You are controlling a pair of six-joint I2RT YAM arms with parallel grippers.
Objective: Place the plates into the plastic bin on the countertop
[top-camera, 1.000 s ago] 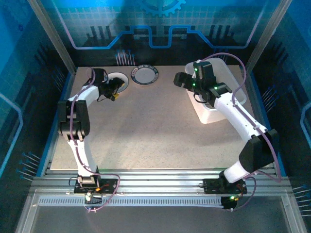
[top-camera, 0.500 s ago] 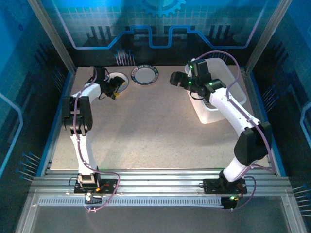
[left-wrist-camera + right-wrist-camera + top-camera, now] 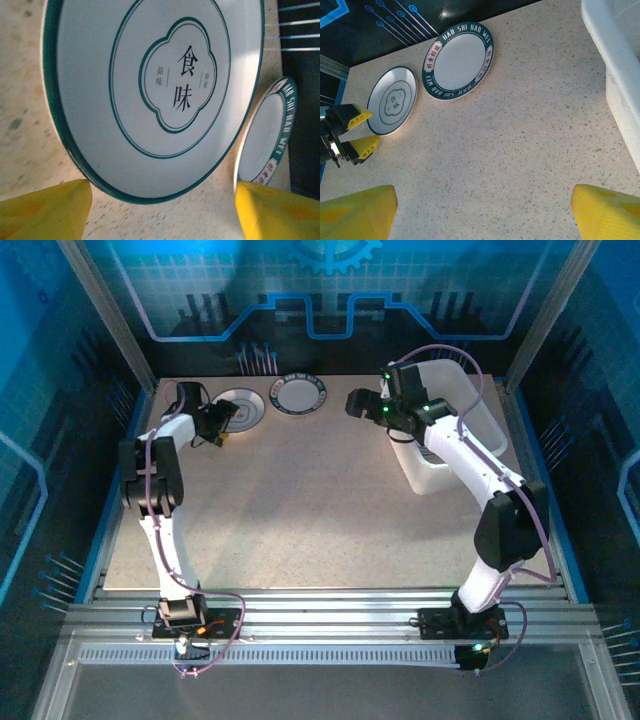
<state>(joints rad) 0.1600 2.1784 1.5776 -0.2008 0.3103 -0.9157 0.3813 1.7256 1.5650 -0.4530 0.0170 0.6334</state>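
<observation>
Two plates lie flat at the back of the countertop. One plate has a thin green rim and a clover motif with dark characters. Just right of it lies the other plate, with a broad dark green lettered rim. My left gripper is open, low at the near edge of the clover plate, nothing between its yellow fingers. My right gripper hangs open over bare countertop, left of the white plastic bin.
The bin stands at the back right, behind my right arm. The blue frame and dark back wall run close behind both plates. Beige speckled top stretches across the middle and front.
My left gripper has drawn back to the left, uncovering the clover plate. My right gripper has moved slightly left, still beside the bin.
</observation>
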